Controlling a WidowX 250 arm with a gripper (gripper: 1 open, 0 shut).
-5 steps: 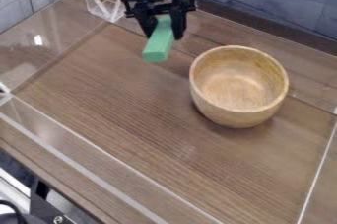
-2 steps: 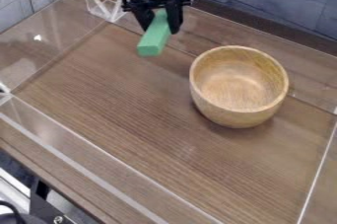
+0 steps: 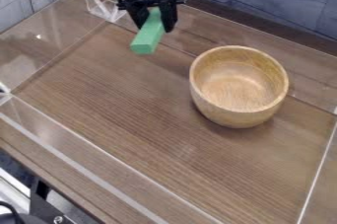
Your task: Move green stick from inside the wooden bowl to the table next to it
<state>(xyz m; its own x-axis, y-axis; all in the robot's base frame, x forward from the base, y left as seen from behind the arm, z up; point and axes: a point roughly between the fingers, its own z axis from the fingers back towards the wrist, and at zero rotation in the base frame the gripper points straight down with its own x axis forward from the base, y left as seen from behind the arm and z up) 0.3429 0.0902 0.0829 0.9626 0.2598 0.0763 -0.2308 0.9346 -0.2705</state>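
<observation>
The hand [image 3: 152, 13] grips the green stick [image 3: 148, 35] above the bench [image 3: 118, 110], left of the empty wooden bowl [image 3: 238, 86]. Clear acrylic walls [image 3: 53, 26] edge the bench at the front left.

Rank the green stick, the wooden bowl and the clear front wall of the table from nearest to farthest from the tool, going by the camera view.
1. Green stick: clamped in the tool, hanging just below it at upper left.
2. Wooden bowl: on the table, right of the tool and lower in the picture.
3. Clear front wall: along the near edge, at the bottom left.
</observation>
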